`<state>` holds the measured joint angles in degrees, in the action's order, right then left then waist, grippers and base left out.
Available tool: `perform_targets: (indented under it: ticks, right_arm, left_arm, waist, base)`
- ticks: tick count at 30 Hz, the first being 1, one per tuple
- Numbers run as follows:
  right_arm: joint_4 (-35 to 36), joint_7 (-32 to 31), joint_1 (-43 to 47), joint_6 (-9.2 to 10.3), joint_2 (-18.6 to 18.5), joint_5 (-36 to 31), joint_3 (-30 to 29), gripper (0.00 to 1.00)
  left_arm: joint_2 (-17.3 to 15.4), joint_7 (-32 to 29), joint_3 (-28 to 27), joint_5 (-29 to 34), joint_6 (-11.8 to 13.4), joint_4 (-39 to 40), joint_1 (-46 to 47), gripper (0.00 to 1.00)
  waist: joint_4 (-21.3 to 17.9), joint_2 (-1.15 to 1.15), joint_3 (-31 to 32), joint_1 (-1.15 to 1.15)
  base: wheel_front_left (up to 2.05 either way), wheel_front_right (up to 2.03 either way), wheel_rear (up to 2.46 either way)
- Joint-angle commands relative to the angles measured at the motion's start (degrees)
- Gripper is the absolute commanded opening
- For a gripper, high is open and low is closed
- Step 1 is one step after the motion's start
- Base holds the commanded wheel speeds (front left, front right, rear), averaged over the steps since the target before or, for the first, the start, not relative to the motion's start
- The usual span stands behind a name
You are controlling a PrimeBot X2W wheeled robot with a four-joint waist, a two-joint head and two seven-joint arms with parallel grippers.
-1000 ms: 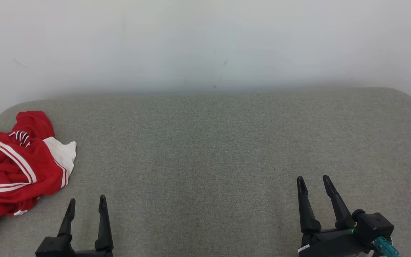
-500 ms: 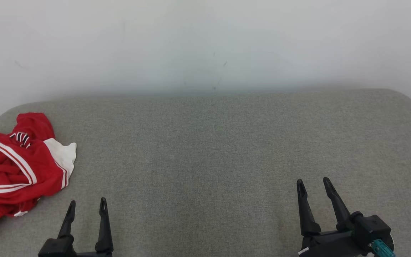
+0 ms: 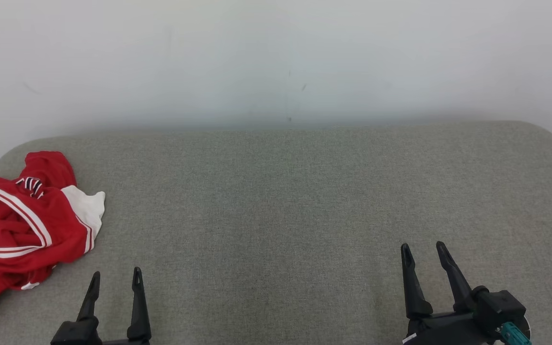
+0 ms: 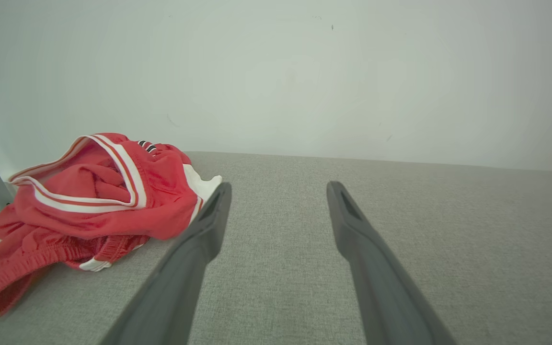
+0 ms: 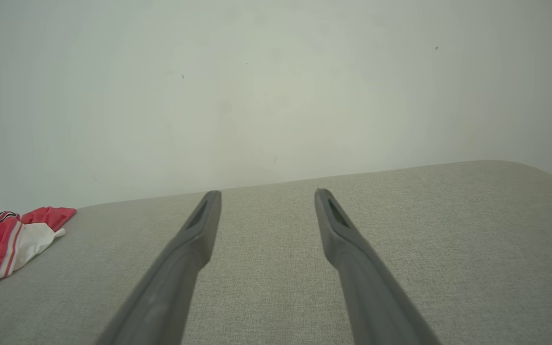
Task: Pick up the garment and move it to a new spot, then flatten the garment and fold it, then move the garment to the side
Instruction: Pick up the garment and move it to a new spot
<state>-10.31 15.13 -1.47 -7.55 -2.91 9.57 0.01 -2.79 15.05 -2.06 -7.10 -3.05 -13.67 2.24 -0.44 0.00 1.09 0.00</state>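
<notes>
The garment is a crumpled red piece with white stripes and a white patch, heaped at the far left of the grey padded surface. In the left wrist view the garment lies ahead and to the left of the fingers. My left gripper stands open near the front edge, just right of the garment and not touching it. My right gripper is open at the lower right, far from the cloth. In the right wrist view the garment peeks in at the left edge. Both grippers hold nothing.
A plain white wall rises right behind the surface. The surface's rounded corners show at the far left and far right, and its left edge runs under the garment.
The whole head view has shifted slightly, so the camera moved. Both grippers sit a little lower in that view; the garment lies as before.
</notes>
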Motion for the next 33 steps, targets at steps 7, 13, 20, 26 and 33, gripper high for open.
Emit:
perform_targets:
  ticks: [7, 13, 20, 26, 33]
  right_arm:
    - [-0.51, 0.04, 0.36, 0.12, 0.06, 0.39, -0.20, 1.00]
    - [-0.62, 0.04, 0.34, 0.12, 0.06, 0.64, -0.36, 1.00]
    - [-0.48, 0.04, 0.84, 0.12, 0.06, 0.92, -0.66, 1.00]
    - [-0.33, 0.04, 1.24, 0.12, 0.06, 1.28, -0.67, 1.00]
    - [-0.14, 0.03, 1.47, 0.11, 0.06, 1.46, -1.03, 1.00]
  left_arm:
    - [-0.17, 0.20, -0.19, 0.08, -0.03, -0.34, -0.75, 1.00]
    - [-0.17, 0.20, -0.43, 0.27, -0.04, -0.46, -0.83, 1.00]
    - [-0.17, 0.20, -0.40, -0.07, 0.25, -0.52, 0.08, 1.00]
    - [-0.18, 0.20, -1.15, 0.56, -0.01, -0.55, -0.12, 1.00]
    - [-0.16, 0.20, -1.96, 0.71, -0.30, -0.82, -0.23, 1.00]
  waist:
    - [0.13, 0.00, -0.02, 0.00]
    - [0.31, 0.00, -0.01, 0.00]
    - [3.30, 0.00, -0.22, 0.00]
    - [8.08, 0.00, -0.94, 0.00]
    - [14.07, 0.00, -1.54, 0.00]
  base:
    - [0.00, 0.00, 0.00]
    - [0.00, 0.00, 0.00]
    - [0.00, 0.00, 0.00]
    - [0.00, 0.00, 0.00]
    - [0.00, 0.00, 0.00]
